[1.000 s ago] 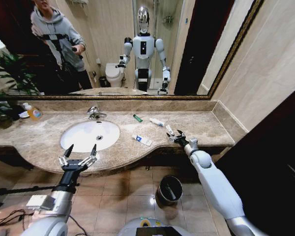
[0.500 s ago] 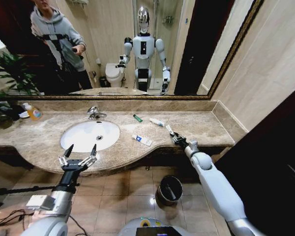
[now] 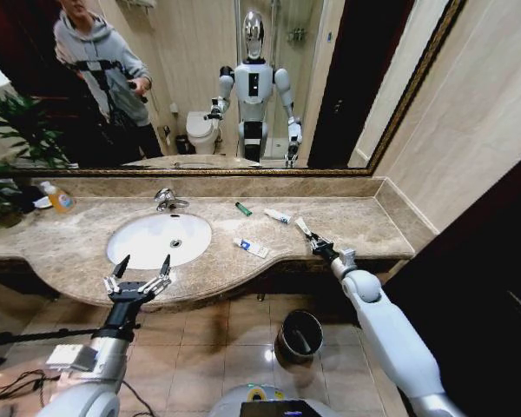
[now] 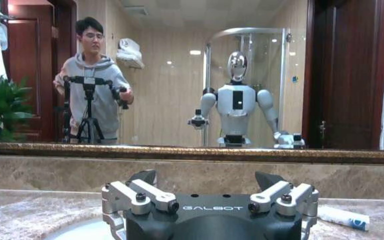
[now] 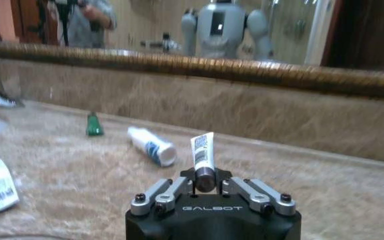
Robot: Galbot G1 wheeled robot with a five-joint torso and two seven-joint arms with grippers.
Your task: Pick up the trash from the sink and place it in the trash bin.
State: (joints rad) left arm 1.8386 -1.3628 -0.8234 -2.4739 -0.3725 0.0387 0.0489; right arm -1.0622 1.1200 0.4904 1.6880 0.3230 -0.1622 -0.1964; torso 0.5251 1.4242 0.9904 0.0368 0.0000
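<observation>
Right hand (image 5: 205, 186) clamped on a white tube (image 5: 203, 151) that juts from its fingertips.

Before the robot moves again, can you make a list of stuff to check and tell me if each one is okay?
1. Right gripper fingers shut on the small white tube: ok.
2. Tube lifted off the marble counter: ok.
3. Trash bin open on the floor below the counter edge: ok.
4. Left gripper open, parked in front of the sink: ok.
5. All trash cleared: not ok; green tube, white tube and white-and-blue tube lie on the counter.
</observation>
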